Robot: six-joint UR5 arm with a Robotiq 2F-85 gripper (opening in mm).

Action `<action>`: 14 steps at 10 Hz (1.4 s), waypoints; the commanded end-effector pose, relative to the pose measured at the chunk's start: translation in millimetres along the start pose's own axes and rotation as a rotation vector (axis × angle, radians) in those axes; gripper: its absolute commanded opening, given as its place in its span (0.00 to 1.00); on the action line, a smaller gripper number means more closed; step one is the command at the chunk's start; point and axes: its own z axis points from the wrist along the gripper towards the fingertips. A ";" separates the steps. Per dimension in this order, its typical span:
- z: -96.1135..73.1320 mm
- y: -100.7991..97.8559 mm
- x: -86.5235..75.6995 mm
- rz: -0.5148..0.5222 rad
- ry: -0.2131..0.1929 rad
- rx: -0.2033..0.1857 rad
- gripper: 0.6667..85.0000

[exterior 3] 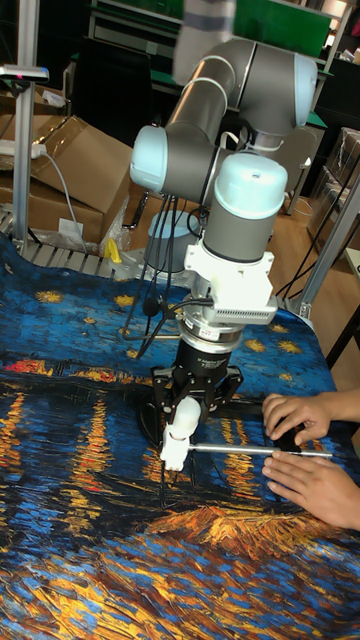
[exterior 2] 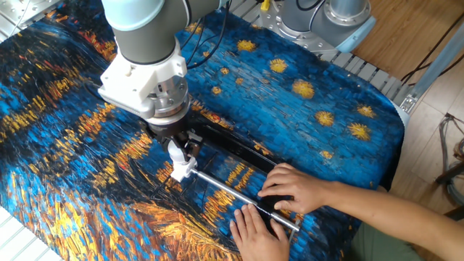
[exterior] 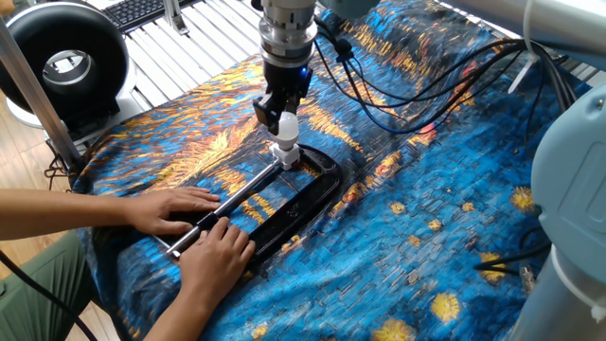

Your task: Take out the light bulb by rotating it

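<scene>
Gripper (exterior: 285, 117) pinching light bulb (exterior: 287, 126), bulb seated in socket (exterior: 286, 154). Squeeze too hard, glass could crack; twist off-axis and you'll probably jam threads.

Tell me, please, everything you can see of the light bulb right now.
The light bulb is a small white frosted globe on a white neck, upright, its base sunk in a small white socket at the end of a silver rod. The robot's hand reaches down from straight above, its dark fingers closed on either side of the globe. The screw base is hidden, so how far it has unscrewed cannot be told.
</scene>
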 end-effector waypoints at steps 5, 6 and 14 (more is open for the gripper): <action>-0.5 5.7 -7.4 -0.174 -0.031 0.021 0.24; -1.3 4.3 -7.5 -0.224 -0.032 0.030 0.24; -4.7 -8.1 5.3 -0.518 0.036 0.101 0.16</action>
